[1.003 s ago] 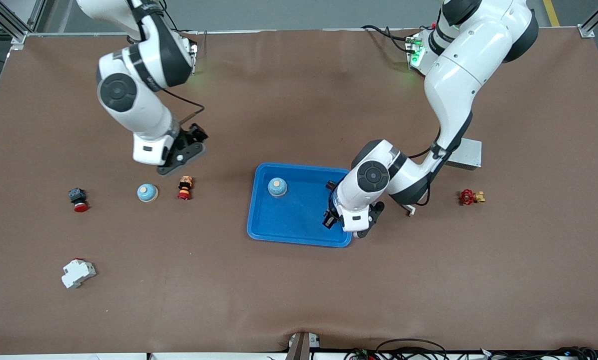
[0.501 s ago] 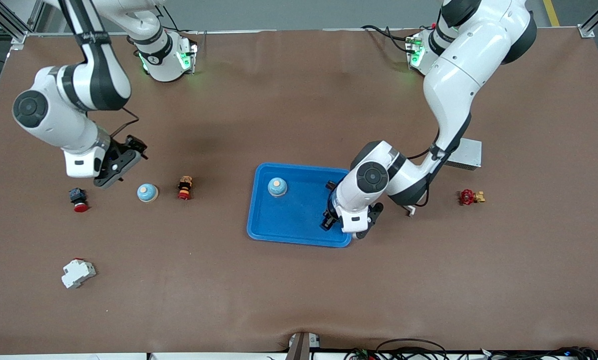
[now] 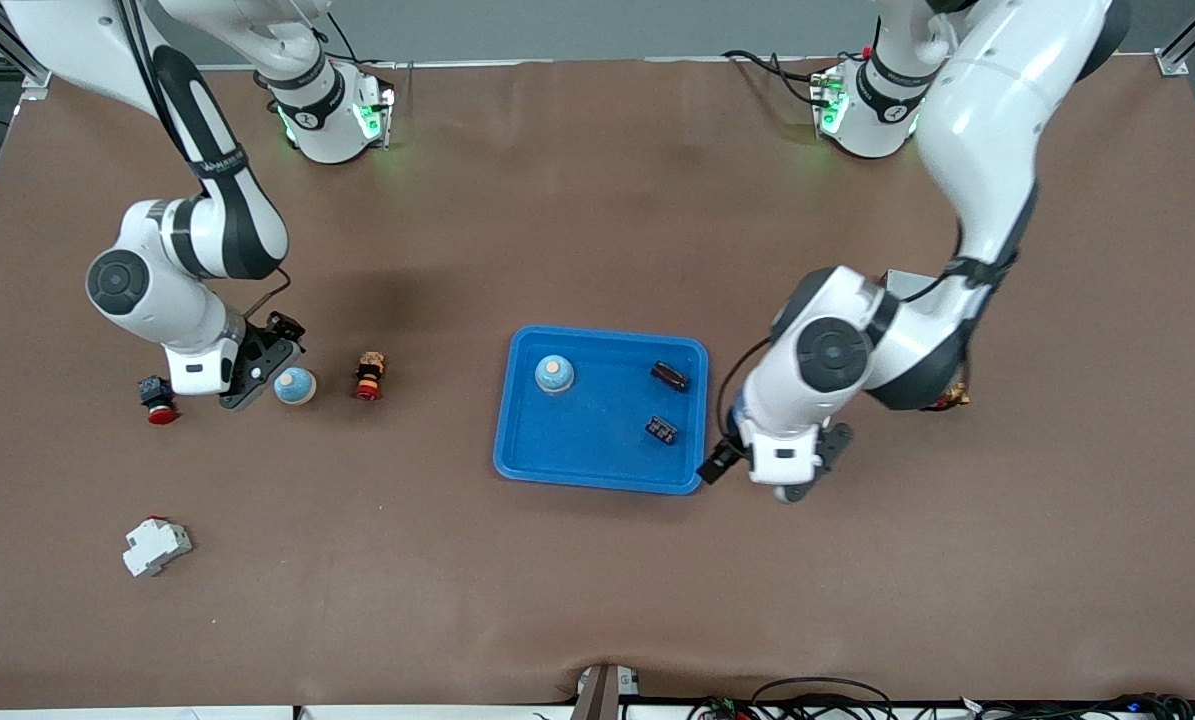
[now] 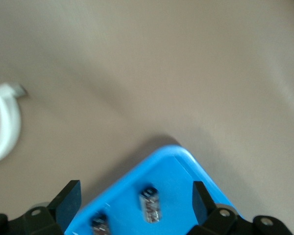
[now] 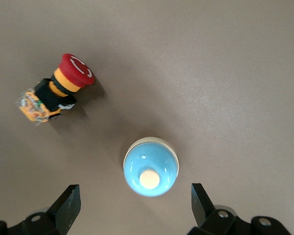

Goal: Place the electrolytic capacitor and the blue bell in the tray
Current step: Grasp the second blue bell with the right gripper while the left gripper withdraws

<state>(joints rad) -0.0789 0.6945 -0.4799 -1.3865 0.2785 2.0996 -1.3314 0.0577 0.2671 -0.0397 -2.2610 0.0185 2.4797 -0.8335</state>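
**Two dark parts and a bell lie in the tray**

The left hand [image 3: 747,470] hangs open over the tabletop [image 3: 597,600] beside the tray [image 3: 517,455]. Inside lie two small dark parts [image 3: 662,431], hard to identify, and a blue bell [image 3: 554,374]. The right hand [image 3: 262,372], fingers spread, hovers over a second blue bell [image 3: 294,386], partly covering it.
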